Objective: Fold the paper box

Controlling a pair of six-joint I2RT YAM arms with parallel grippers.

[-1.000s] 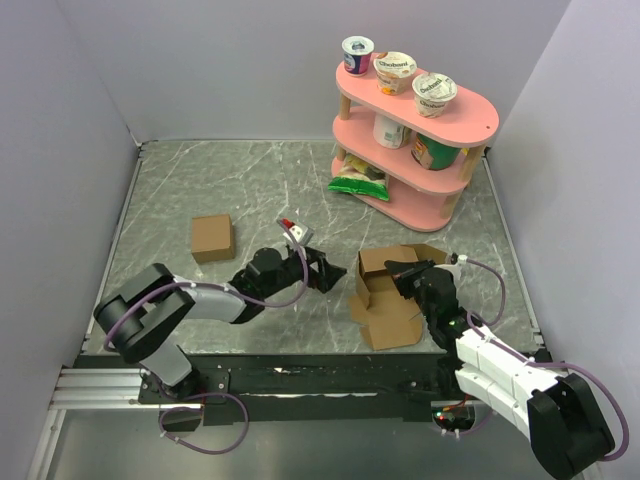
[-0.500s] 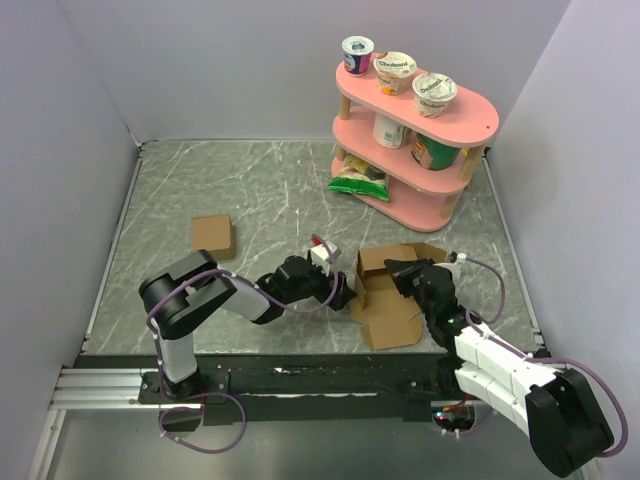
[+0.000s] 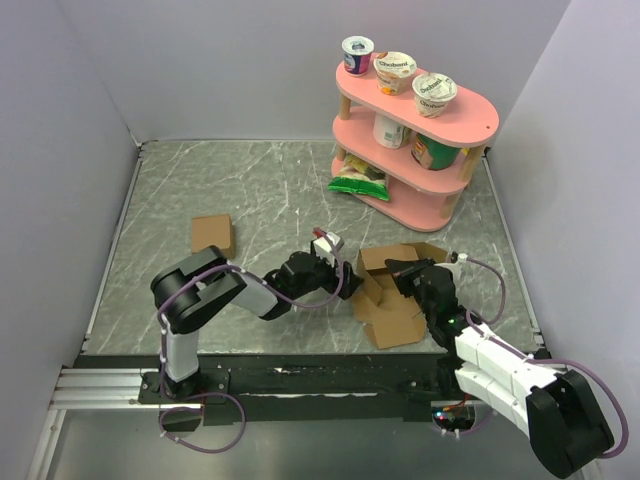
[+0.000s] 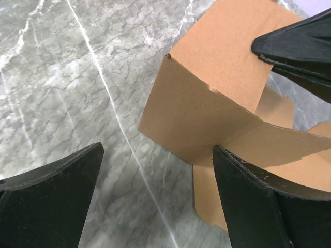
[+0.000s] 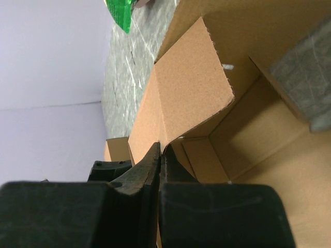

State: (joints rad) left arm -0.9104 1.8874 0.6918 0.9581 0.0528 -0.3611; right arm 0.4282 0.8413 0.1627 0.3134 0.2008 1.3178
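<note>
We're partway: the paper box (image 3: 385, 295) stands just ahead of our wide-open left gripper (image 3: 343, 283), walls up but flaps loose, with our right gripper (image 3: 405, 272) closed tight on the edge of its top flap — tucking and closing remain.

Paper box (image 3: 390, 295): plain brown cardboard, matt, fine grainy face, raw cut edges. Table (image 3: 230, 190) under the box: grey marble-look top with white veins, smooth, faint sheen. Left gripper (image 4: 158, 196) fingers (image 4: 46, 206): black plastic, matt, smooth. Right gripper (image 5: 159, 151): same black plastic, slight shine. Behind the box, pink shelf (image 3: 475, 120): smooth painted finish, pale wood posts. Green packet (image 3: 358, 182): glossy film.
</note>
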